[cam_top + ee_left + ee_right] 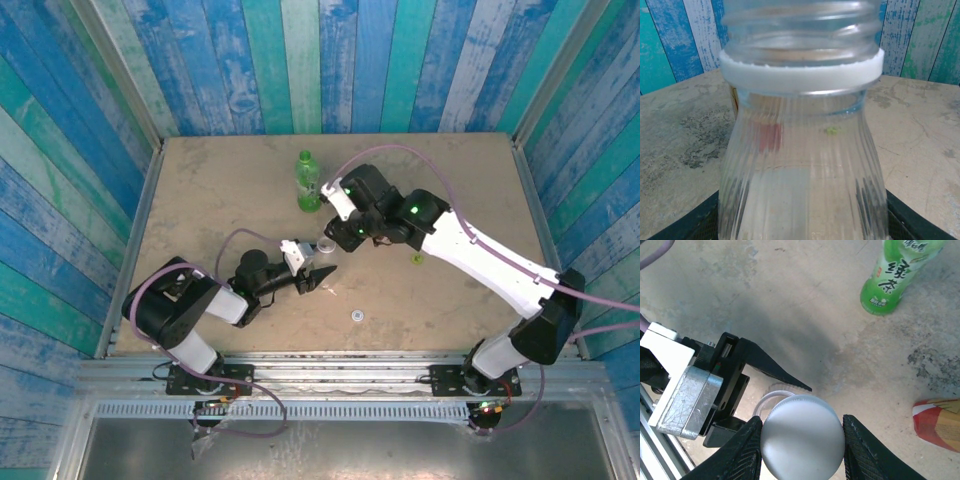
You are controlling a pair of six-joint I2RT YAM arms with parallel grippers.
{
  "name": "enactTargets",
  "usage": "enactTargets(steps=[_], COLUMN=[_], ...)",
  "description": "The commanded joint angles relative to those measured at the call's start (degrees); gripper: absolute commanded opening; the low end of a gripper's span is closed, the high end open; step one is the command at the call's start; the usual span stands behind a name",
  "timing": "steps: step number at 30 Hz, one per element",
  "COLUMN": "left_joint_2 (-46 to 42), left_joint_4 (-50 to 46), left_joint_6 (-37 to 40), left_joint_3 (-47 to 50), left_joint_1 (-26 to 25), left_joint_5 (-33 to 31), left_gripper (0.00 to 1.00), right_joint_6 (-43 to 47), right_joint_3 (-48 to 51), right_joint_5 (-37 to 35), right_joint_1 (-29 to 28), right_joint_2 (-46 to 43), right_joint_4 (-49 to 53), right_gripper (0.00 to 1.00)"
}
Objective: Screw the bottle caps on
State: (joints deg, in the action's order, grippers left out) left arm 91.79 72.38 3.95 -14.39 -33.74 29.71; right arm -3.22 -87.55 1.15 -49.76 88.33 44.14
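Near the middle of the table (200, 190), the left gripper (320, 272) is clamped on the clear bottle (800, 165), whose threaded neck is bare. The right gripper (802, 440) pinches 1 white cap (801, 427) close to the bottle's mouth. The green bottle (895, 275), toward the far edge, reads 绿茶. The overhead view adds 2 loose caps: another white cap (356, 315) and a yellow-green cap (416, 260).

Worn beige table (215, 180) between blue-green plank walls (350, 60).

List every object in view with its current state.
clear bottle, neck bare, clamped in left hand
held white cap, pinched in right hand over that neck
green bottle, upright, standing free
yellow-green cap, loose on table
other white cap, loose on table
red-labelled bottle, partly visible, state unclear
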Motion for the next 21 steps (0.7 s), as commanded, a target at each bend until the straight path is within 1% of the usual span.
enactTargets(steps=[1, 10, 21], left_joint_2=[1.86, 2.22, 2.54], left_joint_4=[-2.72, -2.07, -2.24], left_joint_6=[-0.74, -1.0, -1.15], left_joint_3=[-0.32, -0.19, -0.37], left_joint_1=[-0.02, -0.04, -0.07], left_joint_5=[1.0, 1.02, 1.31], left_gripper=[0.56, 0.53, 0.54], right_joint_6=[1.51, 2.32, 2.17], right_joint_3=[-1.57, -2.3, -2.59], right_joint_5=[0.83, 1.66, 1.95], right_joint_1=[-0.59, -1.04, -2.1], right_joint_2=[1.67, 5.06, 6.48], right_joint_4=[3.36, 3.8, 3.76], right_gripper=[0.43, 0.43, 0.43])
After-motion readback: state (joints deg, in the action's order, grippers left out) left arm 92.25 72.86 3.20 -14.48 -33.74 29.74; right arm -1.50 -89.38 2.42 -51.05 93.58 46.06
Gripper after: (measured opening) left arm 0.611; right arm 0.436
